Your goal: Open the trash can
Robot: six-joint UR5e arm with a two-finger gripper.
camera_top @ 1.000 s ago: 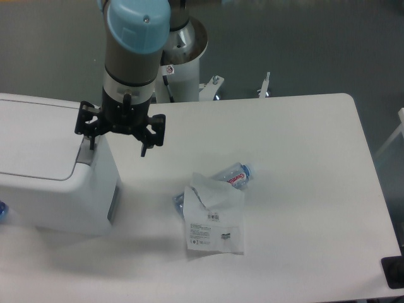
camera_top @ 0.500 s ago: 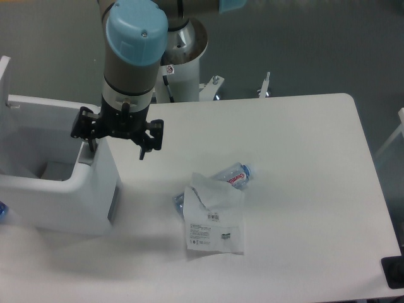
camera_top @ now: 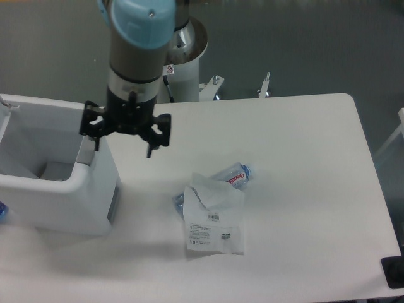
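Observation:
The large white boxy trash can (camera_top: 95, 196) stands at the left edge of the table. Its top is open and I see down into the hollow inside (camera_top: 44, 161). The lid is swung back out of the left edge of the view. A grey strip (camera_top: 114, 202) shows on its right side wall. My gripper (camera_top: 124, 140) hangs over the can's right rim with its two dark fingers spread wide and nothing between them. One fingertip (camera_top: 96, 144) is at the rim and the other (camera_top: 150, 150) is over the table.
A clear plastic bottle with a blue cap (camera_top: 235, 175) lies at the table's middle, partly under a white plastic bag with printed labels (camera_top: 213, 218). The robot's white base (camera_top: 183, 72) stands behind the table's far edge. A dark object (camera_top: 394, 273) sits at the bottom right corner.
One second ago the flat lid was shut on the can. It swung up and back to the left, and the can now stands open. My gripper shifted slightly right.

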